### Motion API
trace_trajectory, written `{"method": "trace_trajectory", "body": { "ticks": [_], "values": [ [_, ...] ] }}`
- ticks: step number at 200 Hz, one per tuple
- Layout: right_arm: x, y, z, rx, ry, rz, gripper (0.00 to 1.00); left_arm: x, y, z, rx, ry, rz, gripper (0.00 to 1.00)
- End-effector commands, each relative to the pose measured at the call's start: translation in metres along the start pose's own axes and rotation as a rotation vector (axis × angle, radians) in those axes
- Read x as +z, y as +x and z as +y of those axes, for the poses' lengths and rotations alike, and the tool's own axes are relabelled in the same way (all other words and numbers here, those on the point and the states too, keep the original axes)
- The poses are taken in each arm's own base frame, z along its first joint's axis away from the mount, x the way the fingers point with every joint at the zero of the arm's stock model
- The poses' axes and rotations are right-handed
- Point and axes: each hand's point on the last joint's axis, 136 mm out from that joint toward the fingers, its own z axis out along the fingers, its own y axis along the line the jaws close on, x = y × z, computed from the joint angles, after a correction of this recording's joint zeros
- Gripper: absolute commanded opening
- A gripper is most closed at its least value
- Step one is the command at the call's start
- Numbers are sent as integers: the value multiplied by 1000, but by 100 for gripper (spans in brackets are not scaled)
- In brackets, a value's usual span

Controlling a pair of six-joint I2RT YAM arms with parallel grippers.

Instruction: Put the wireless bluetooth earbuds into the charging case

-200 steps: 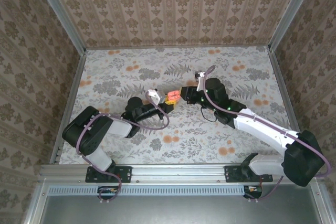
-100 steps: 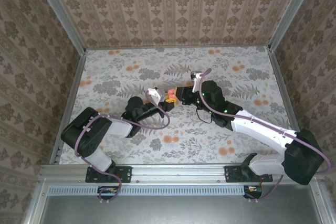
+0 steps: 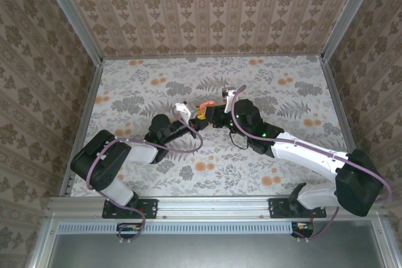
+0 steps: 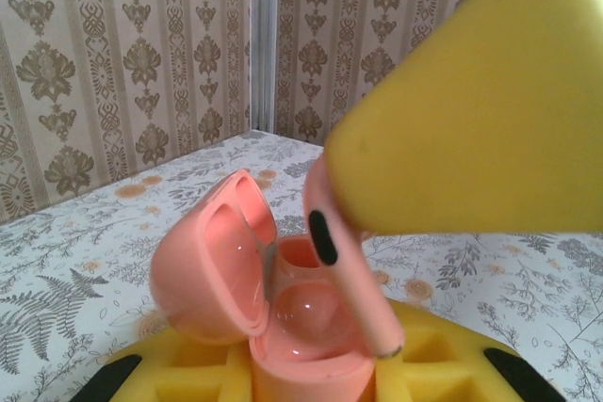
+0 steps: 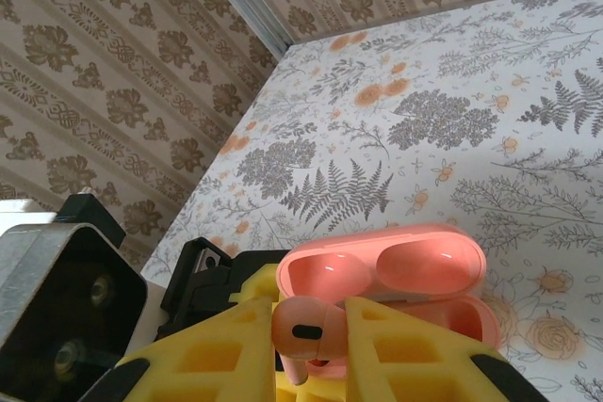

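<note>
The salmon-pink charging case (image 4: 283, 327) stands upright with its lid (image 4: 212, 270) swung open to the left, and my left gripper (image 4: 306, 378) is shut on its base. One pink earbud (image 5: 316, 325) sits pinched in my right gripper (image 5: 316, 336), which is shut on it. In the left wrist view the earbud's stem (image 4: 353, 280) slants down over the case's open mouth, its tip at the right rim. From above, the left gripper (image 3: 192, 122) and the right gripper (image 3: 208, 112) meet at the case (image 3: 201, 114) mid-table.
The floral table (image 3: 282, 86) spreads free on all sides of the two grippers. Patterned walls (image 3: 207, 10) with metal corner posts enclose it at the back and sides. The right arm's cable (image 3: 233, 101) loops above its wrist.
My right gripper has carried the earbud leftward, to the case held by the left gripper. The left gripper has stayed almost still, holding the case.
</note>
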Motion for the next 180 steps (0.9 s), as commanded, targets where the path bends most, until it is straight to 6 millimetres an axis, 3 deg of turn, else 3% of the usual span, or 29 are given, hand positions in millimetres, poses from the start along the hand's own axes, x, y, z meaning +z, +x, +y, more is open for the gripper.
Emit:
{"method": "trace_trajectory", "body": {
  "ticks": [1,180],
  "values": [
    [3,-9,4,-6,-1,-41,21,3,-28,-3,17,8,-76,14],
    [11,3,-1,11,14,-34,21,0,-48,-4,17,4,-120,14]
  ]
}}
